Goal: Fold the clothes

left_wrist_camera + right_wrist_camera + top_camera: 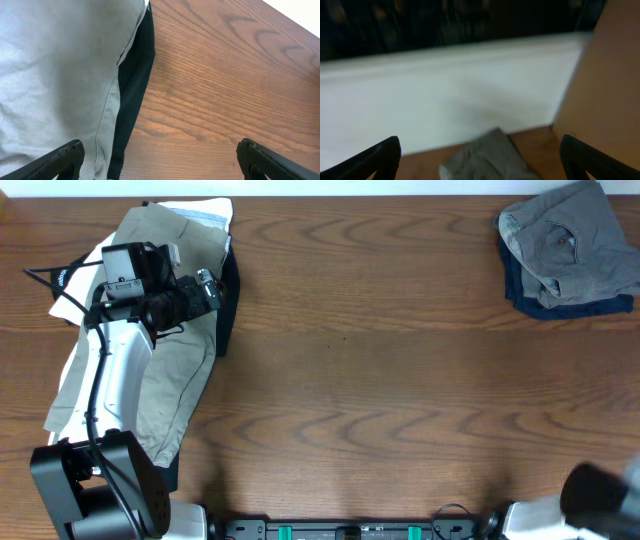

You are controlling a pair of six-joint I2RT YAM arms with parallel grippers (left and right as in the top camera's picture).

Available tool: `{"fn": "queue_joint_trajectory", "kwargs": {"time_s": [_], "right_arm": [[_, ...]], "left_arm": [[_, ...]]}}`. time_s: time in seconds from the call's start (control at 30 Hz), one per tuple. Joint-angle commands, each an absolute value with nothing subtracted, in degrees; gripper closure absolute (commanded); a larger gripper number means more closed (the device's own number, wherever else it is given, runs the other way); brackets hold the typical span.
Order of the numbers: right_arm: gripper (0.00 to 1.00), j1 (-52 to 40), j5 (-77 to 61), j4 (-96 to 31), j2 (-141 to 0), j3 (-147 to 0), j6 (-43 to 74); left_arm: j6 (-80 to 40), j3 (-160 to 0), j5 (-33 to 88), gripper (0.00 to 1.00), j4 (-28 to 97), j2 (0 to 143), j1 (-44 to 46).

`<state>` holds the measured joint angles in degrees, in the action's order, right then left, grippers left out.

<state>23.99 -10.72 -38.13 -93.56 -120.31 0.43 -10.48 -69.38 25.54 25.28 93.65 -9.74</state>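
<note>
The soft khaki-tan cloth shorts (180, 370) lie spread out long on the left side of the brown wooden table (400, 380). A white cloth garment (70, 380) peeks out from under their left edge. A black cloth garment (228, 300) peeks out from under their right edge. The left gripper (160, 160) hangs over this pile, near the right edge of the tan shorts. Its two black fingers (65, 157) are far apart, so the jaws are spread wide and hold nothing. One finger is above the tan cloth and the other is above bare wood.

The medium-grey cotton shorts (570, 240) sit in a small folded bundle at the far right corner of the table. They lie on top of a dark navy cloth garment (520, 295), which sticks out at the left and bottom.

The right arm (600, 495) is a blurry shape at the near right corner, well apart from the grey bundle. The right gripper (480, 160) has its black fingers (375, 157) far apart too, with nothing between them. Its view is fuzzy and shows the grey shorts low down in front of a white wall (445, 90)
</note>
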Motion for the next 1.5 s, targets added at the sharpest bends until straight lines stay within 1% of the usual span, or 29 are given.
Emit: {"fn": "queue_joint_trajectory", "kwargs": {"time_s": [0.0, 0.23, 0.43, 0.6, 0.73, 0.83, 1.0, 1.13, 1.3, 1.47], "right_arm": [[0.01, 23.94, -11.86, -38.81, -91.29, -120.01, 2.55], [0.01, 23.94, -11.86, -38.83, -85.86, -120.01, 2.55], [0.01, 23.94, -11.86, -39.11, -85.32, -120.01, 2.55], [0.01, 23.94, -11.86, -42.68, -86.0, -120.01, 2.55], [0.01, 23.73, -11.84, -48.71, -86.43, -119.98, 2.55], [0.01, 21.93, -11.86, -56.53, -85.21, -119.98, 2.55], [0.01, 14.9, -11.86, -70.57, -81.91, -119.52, 2.55], [0.01, 9.8, -11.86, -77.67, -78.89, -117.8, 2.55], [0.01, 5.89, -11.86, -80.09, -73.38, -111.59, 2.55], [0.01, 5.61, -11.86, -80.14, -66.04, -100.31, 2.55]], "left_arm": [[-9.72, -68.66, 25.91, 0.02, 25.21, 94.35, -9.89], [-9.72, -68.66, 25.91, 0.02, 25.21, 94.35, -9.89], [-9.72, -68.66, 25.91, 0.02, 25.21, 94.35, -9.89], [-9.72, -68.66, 25.91, 0.02, 25.21, 94.35, -9.89], [-9.72, -68.66, 25.91, 0.02, 25.21, 94.35, -9.89], [-9.72, -68.66, 25.89, 0.02, 25.21, 94.35, -9.89], [-9.72, -68.66, 25.91, 0.02, 25.21, 94.35, -9.89], [-9.72, -68.66, 25.91, 0.02, 25.21, 94.35, -9.89], [-9.72, -68.66, 25.89, 0.02, 25.21, 94.35, -9.89], [-9.72, -68.66, 25.89, 0.02, 25.21, 94.35, -9.89]]}}
